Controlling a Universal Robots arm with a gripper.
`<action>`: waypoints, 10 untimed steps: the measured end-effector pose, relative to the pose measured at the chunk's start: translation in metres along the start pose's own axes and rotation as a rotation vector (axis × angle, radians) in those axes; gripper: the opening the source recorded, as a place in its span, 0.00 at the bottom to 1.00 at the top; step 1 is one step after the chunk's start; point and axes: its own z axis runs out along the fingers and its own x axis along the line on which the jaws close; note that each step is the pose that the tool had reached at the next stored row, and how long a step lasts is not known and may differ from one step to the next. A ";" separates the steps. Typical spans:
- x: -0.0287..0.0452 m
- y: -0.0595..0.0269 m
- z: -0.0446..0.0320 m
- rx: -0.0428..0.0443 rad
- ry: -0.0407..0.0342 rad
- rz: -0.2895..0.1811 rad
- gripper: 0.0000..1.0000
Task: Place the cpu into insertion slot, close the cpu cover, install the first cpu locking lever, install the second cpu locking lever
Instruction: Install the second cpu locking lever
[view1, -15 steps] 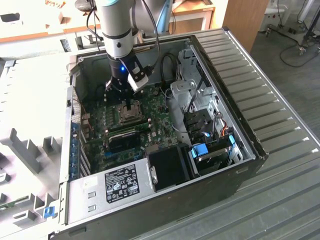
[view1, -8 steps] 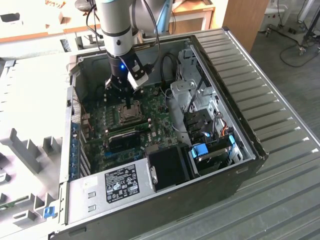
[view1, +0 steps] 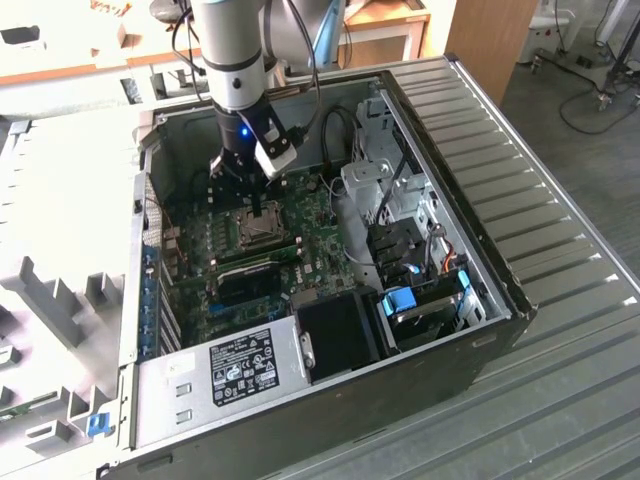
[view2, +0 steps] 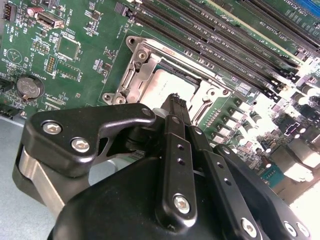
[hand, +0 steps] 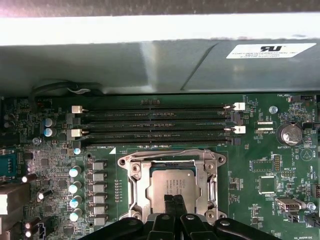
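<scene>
Already the cpu (hand: 172, 182) lies seated in the insertion slot (hand: 131, 186), its dull metal top showing through the cut-out of the cpu cover (hand: 206, 181), which lies flat over it. Judging by looks, the chip is light, stiff and fragile; the thin cover plate and wire levers look springy, best pressed near their edges. Reaching straight down into the open computer case (view1: 505, 300), the gripper (view2: 176, 101) hovers just over the chip's near edge, fingertips pinched together, holding nothing

Ribbed grey metal table (view1: 560, 330); wooden cabinet (view1: 490, 35) behind, dark floor (view1: 590, 140) with cables, bright daylight
</scene>
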 end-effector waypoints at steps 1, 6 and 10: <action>0.0000 0.0000 -0.0005 -0.0001 0.0000 0.000 0.11; -0.0001 0.0001 -0.0038 -0.0003 -0.0002 0.000 0.11; -0.0001 0.0000 -0.0040 0.0001 -0.0001 0.000 0.11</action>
